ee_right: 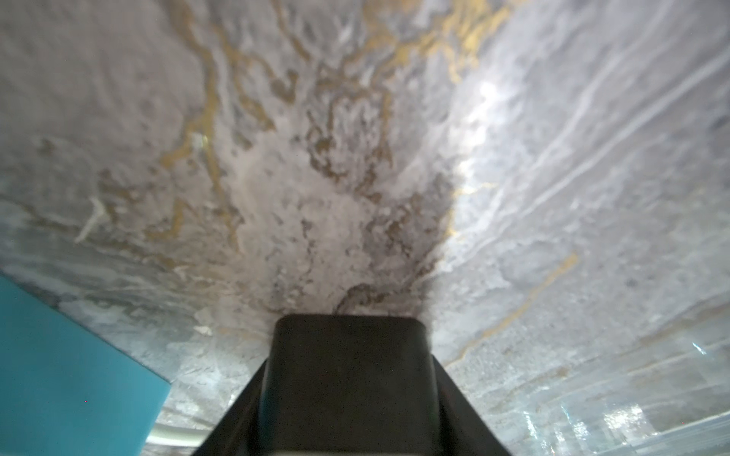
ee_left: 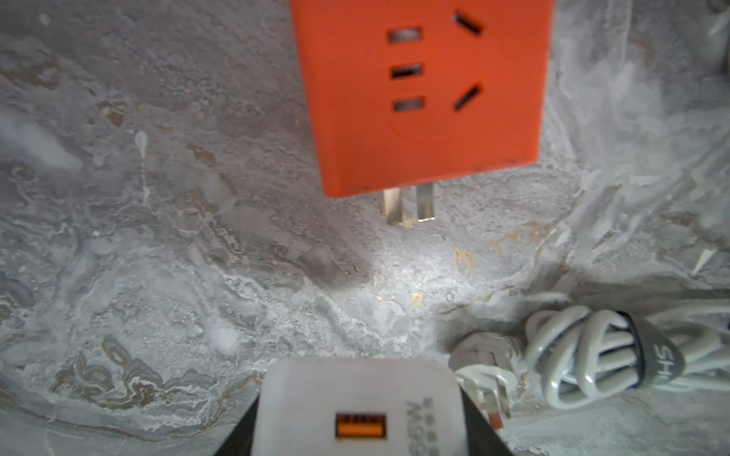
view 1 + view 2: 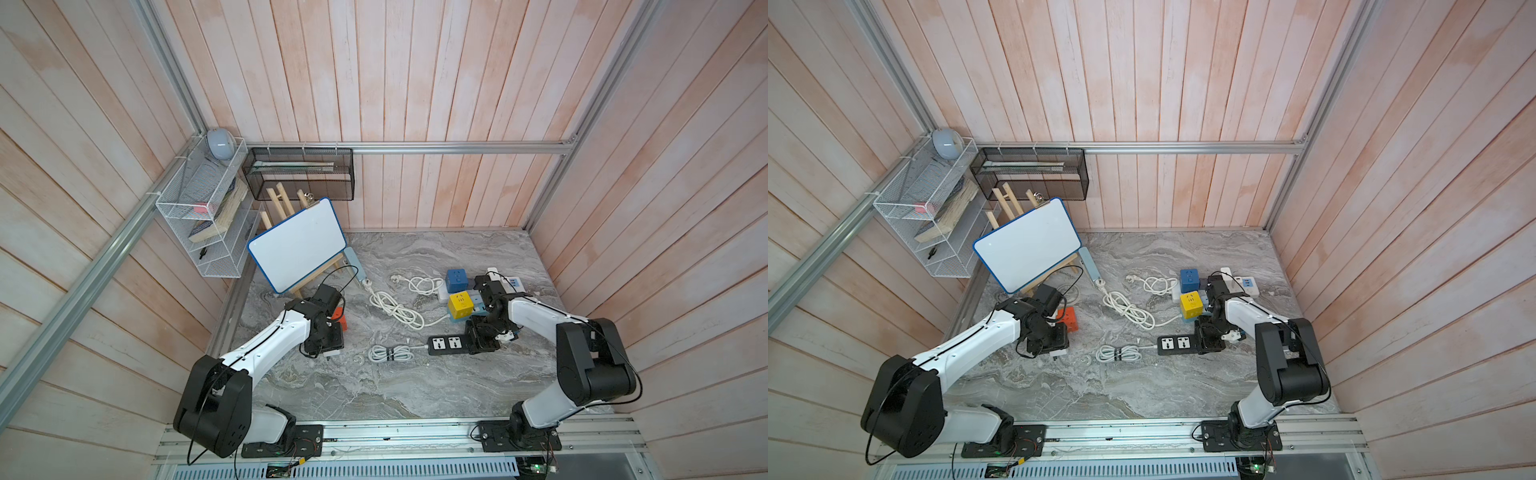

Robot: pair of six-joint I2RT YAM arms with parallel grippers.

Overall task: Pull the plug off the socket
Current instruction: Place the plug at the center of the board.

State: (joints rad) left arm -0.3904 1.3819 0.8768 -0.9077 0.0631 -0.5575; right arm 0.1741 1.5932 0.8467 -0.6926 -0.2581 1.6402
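Since the white plug (image 2: 357,389) sits pinched in the left gripper (image 2: 361,430), well left of the black power strip (image 3: 446,344) that the right gripper (image 1: 347,395) clamps, the pulling looks done; next up, probably set it down gently.

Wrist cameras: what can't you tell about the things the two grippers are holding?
- Left wrist view: the white charger in the left gripper is cut off by the frame edge; prongs unseen, print blurred.
- Right wrist view: the black power strip in the right gripper shows one end only; no sockets.
- Both top views: the left wrist covers most of the charger.
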